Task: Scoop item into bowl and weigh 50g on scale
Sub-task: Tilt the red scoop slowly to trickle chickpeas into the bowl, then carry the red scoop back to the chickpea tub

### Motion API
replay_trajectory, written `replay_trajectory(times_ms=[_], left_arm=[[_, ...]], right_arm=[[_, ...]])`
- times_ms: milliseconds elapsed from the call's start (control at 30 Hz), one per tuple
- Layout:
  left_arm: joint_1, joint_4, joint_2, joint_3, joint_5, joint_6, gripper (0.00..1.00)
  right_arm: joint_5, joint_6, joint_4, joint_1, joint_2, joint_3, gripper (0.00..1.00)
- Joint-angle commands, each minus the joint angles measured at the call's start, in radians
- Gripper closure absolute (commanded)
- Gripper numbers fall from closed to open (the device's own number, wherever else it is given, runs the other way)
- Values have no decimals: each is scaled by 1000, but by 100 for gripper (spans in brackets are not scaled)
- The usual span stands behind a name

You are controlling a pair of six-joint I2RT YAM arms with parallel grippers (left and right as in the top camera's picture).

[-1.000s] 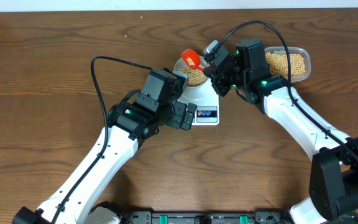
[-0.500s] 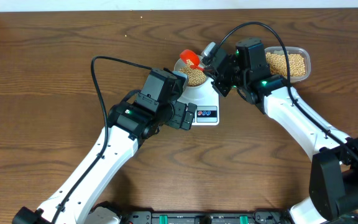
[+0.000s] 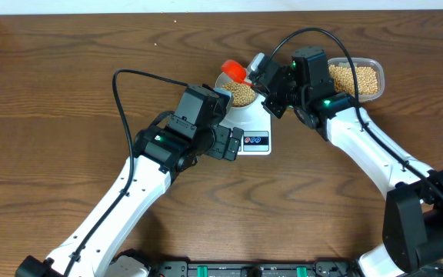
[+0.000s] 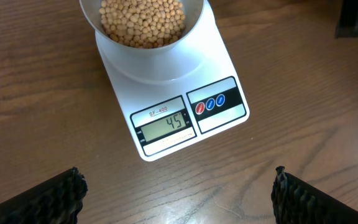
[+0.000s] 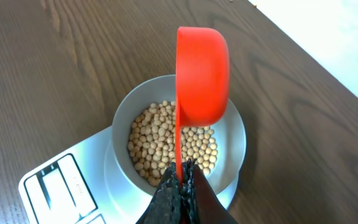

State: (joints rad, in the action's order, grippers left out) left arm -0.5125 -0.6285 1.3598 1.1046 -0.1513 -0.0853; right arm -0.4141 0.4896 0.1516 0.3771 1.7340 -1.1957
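Gripping the thin handle of the red scoop [image 5: 202, 74] with the right gripper [image 5: 180, 180]: jaws closed tight on it, cup rolled onto its side over the far edge of the bowl [image 5: 236, 134]. Cannot tell whether any of the beans [image 5: 160, 140] remain in the cup, as its mouth is turned from the wrist camera; probably few or none. Directly below, a mound of beans in the bowl, well under the rim. Seated squarely on the platform of the scale [image 4: 219, 74], that bowl. Reading 45 on the display [image 4: 165, 124], so a little short of the target.

Judged as the topping-up stage, nearly done. To finish well:
- Take only a scant scoop from the clear tub [image 3: 377, 77], which lies just beside the right wrist on its outer side.
- Carry it back level.
- Tip slowly over the middle of the bowl, letting beans trickle a few at a time.
- Pause for the figure to settle, and stop at 50.
- Avoid knocking the bowl or pressing on the scale, either of which would spoil the reading.
- Avoid dumping, since overshoot means picking beans back out.

Hovering high over the table [image 4: 303, 93] on the near side of the scale, the left gripper [image 4: 179, 199]: spread wide, holding nothing, apart from scale and bowl alike.
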Motion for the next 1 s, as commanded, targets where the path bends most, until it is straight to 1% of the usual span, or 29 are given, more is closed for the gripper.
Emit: replay_trajectory(times_ms=[0, 367, 600, 767, 967], left_arm=[[-2, -4, 6, -8, 6, -2, 3], [-2, -4, 6, -8, 6, -2, 3], [-2, -4, 6, -8, 5, -2, 2], [-2, -4, 6, -8, 6, -2, 2], [-2, -4, 6, -8, 6, -2, 3]], right_arm=[[-3, 32, -10, 3, -29, -22, 99], [-3, 12, -12, 1, -29, -22, 99], [-6, -147, -47, -32, -29, -22, 99], [-58, -257, -62, -88, -34, -22, 99], [-140, -328, -50, -171, -66, -22, 99]])
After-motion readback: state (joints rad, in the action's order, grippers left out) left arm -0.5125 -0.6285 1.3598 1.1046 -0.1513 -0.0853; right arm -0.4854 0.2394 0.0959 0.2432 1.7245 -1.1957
